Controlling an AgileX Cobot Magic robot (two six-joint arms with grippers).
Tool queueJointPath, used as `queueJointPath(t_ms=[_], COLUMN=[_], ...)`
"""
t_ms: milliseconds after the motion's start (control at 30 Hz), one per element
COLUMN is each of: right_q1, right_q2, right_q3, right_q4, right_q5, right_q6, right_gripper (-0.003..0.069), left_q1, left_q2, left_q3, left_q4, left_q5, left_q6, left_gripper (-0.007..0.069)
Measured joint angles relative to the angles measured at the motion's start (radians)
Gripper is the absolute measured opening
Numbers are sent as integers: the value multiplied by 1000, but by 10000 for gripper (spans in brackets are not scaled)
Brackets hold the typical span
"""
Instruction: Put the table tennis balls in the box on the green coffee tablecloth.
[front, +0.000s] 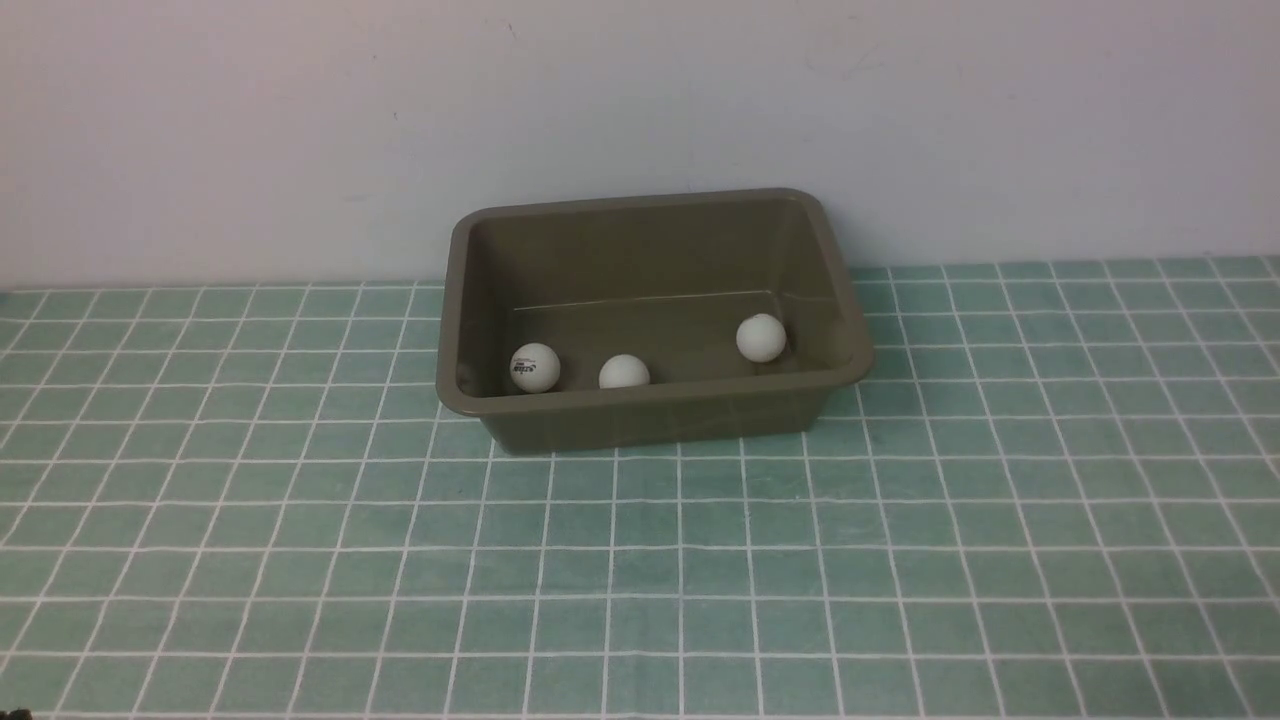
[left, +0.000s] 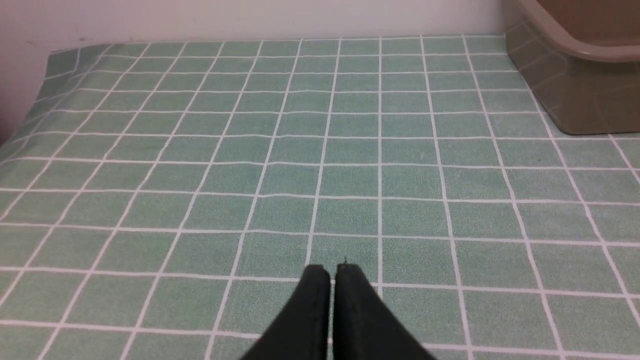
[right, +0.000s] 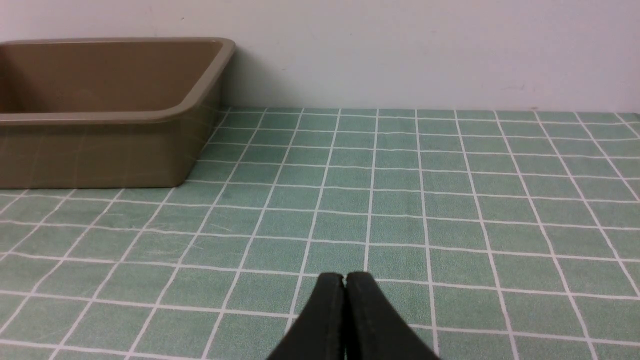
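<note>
The olive-brown box (front: 650, 415) stands on the green checked tablecloth (front: 640, 560) near the back wall. Three white table tennis balls lie inside it: one with a dark mark at the left (front: 535, 367), one in the middle by the near wall (front: 624, 372), one at the right (front: 761, 338). Neither arm shows in the front view. My left gripper (left: 332, 272) is shut and empty over bare cloth, with a corner of the box (left: 575, 95) far off to its side. My right gripper (right: 344, 279) is shut and empty over bare cloth, apart from the box (right: 100, 150).
A plain pale wall (front: 640, 110) rises right behind the box. The cloth's left edge (left: 45, 75) meets the wall in the left wrist view.
</note>
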Motion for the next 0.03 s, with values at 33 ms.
queueJointPath(t_ms=[33], right_q1=[0], right_q2=[0], right_q3=[0], right_q4=[0], right_q5=[0], right_q6=[0], right_gripper=[-18], left_q1=[0], left_q2=[0], left_q3=[0], left_q4=[0], left_q5=[0], left_q6=[0], left_gripper=[-1])
